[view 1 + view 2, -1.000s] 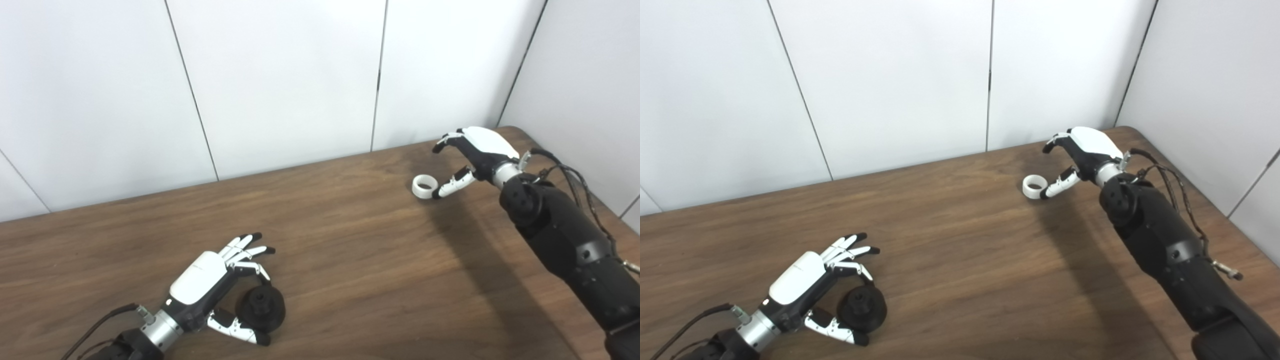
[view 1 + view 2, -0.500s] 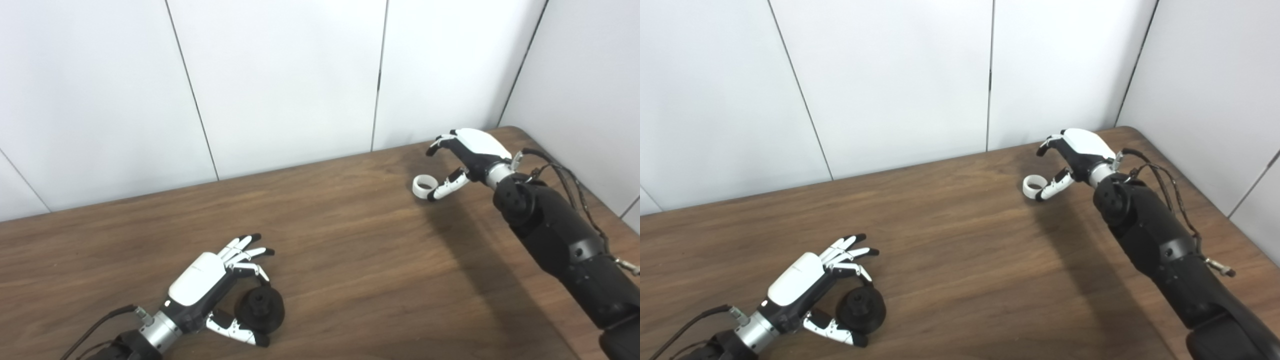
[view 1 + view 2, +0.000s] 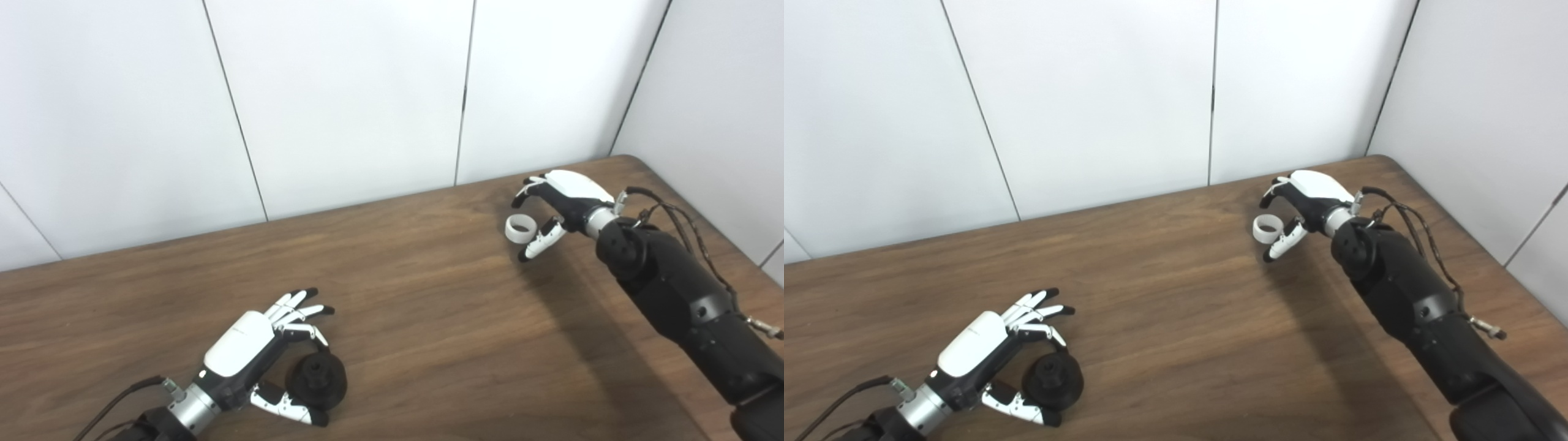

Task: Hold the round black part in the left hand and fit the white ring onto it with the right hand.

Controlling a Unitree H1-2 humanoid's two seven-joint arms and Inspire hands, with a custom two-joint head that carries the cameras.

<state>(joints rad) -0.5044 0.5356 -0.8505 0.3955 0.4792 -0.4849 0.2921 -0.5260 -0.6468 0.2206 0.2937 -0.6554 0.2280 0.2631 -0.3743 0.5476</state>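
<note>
Since a second ago my right hand (image 3: 560, 199) has slid left over the ring (image 3: 520, 228), which lies flat on the tabletop (image 3: 429, 306) at the far right; its fingers are spread, the thumb just beside the ring, holding nothing. My left hand (image 3: 257, 355), near left, holds the black part (image 3: 316, 381) above the tabletop, fingers apart, thumb under its near edge.

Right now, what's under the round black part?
The round black part is held above the brown table, with the left hand curled around its left side. The wood directly beneath it is hidden, so nothing else can be confirmed there.
</note>
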